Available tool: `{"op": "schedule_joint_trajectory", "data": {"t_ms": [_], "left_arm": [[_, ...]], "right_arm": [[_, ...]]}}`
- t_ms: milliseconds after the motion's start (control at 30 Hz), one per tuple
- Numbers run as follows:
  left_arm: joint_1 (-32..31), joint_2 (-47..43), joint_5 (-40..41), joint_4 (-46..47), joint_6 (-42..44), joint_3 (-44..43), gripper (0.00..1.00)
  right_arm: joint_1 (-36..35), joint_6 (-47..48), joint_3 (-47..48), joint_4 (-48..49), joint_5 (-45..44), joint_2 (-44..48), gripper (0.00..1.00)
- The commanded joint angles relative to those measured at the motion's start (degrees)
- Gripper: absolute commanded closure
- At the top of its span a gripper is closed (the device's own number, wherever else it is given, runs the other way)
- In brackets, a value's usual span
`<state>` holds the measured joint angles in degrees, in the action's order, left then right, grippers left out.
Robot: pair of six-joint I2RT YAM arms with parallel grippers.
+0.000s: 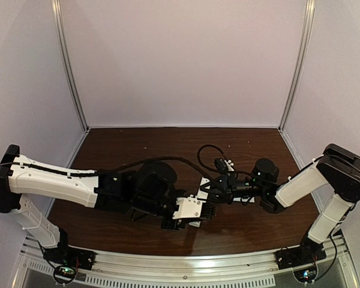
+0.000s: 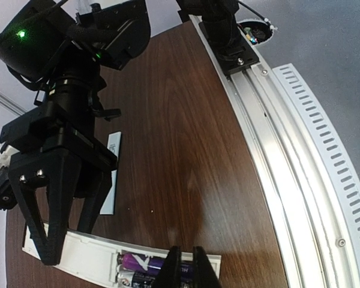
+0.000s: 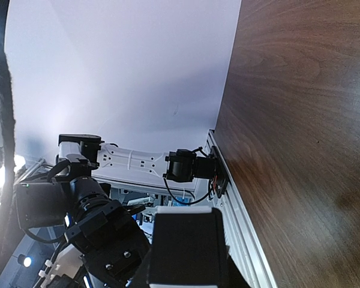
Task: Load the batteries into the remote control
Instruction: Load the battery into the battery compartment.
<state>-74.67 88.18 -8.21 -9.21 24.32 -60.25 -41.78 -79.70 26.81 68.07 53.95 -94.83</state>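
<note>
The remote control point(image 2: 84, 255) is a white bar held back-up above the brown table, its battery bay open. In the bay lie the two batteries: a purple one point(image 2: 138, 262) and a dark one with a pale end point(image 2: 132, 278). My left gripper point(image 2: 188, 270) is shut, its tips right over the batteries at the bay's near end. My right gripper point(image 2: 69, 243) straddles the remote's other end and is shut on it. In the right wrist view the remote point(image 3: 186, 246) fills the space between the jaws. From above, both grippers, the left point(image 1: 205, 211) and the right point(image 1: 213, 192), meet at mid-table.
A thin flat white strip point(image 2: 112, 174) lies on the table to the right of the remote. The metal rail point(image 2: 300, 150) runs along the near table edge with the arm bases point(image 2: 228, 42) on it. Pale walls point(image 1: 180, 60) enclose the table.
</note>
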Motion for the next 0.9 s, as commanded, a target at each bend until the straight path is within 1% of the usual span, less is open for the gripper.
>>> {"op": "schedule_joint_trajectory", "data": {"t_ms": [0, 200, 333, 467, 633, 767, 867], "left_arm": [[2.5, 1.38, -0.57, 1.24, -1.4, 2.82, 0.9], [4.81, 0.94, -2.91, 3.22, -2.43, 5.06, 0.91], [5.03, 1.29, -3.19, 2.62, -1.73, 4.55, 0.91], [4.81, 0.42, -2.87, 1.75, -1.59, 2.59, 0.85], [4.64, -3.31, 0.23, 2.8, -4.1, 0.99, 0.77], [4.63, -7.95, 3.12, 6.64, -6.31, 3.47, 0.73], [4.65, -11.07, 6.43, 10.65, -9.07, 6.32, 0.69]], "right_arm": [[-1.02, -4.02, 1.01, 8.66, 2.48, 0.57, 1.0], [-1.67, -6.73, 1.36, 13.41, 3.58, -0.33, 1.0], [-1.83, -6.54, 1.58, 13.29, 3.67, -0.46, 1.0], [-1.66, -3.3, 1.44, 8.4, 2.59, -0.63, 1.0], [-1.05, 0.29, 1.51, 3.2, 1.08, 0.19, 1.0], [-0.94, 4.62, 2.04, -3.23, -0.01, 2.41, 1.0], [-0.7, 7.87, 2.4, -7.87, -0.96, 4.45, 1.0]]}}
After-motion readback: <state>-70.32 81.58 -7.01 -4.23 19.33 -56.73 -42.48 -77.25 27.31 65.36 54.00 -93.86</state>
